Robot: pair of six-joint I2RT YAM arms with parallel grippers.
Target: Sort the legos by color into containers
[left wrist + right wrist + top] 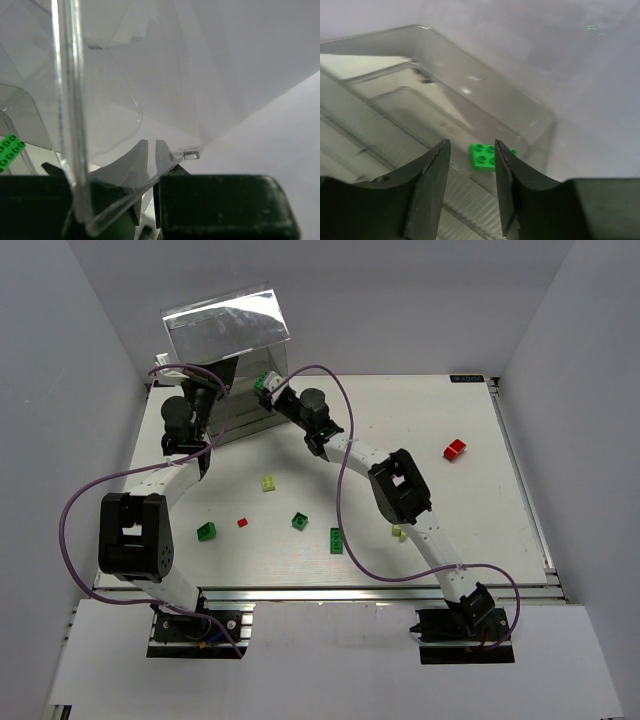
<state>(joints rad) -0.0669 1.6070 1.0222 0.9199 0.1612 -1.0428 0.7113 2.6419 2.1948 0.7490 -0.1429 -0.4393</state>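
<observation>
White worktop (480,520), grey-walled bay; both tools at the clear boxy plastic drawer cabinet (225,325), far left.

Right tool (471,146): jaws parted by a moderate gap, nothing held. Beyond the gap, a bright green studded brick (487,156) lies flat in a clear shallow drawer (485,75). Left tool (149,146): jaws almost together, thin slit only. A clear plastic edge crosses them; cannot tell whether it is pinched. Loose on the worktop, well apart: large red brick (454,449), small red brick (241,522), left green brick (206,531), middle green brick (300,520), long green brick (337,539), pale yellow-green brick (268,483). Another pale brick (398,531) sits just beside the right arm.
</observation>
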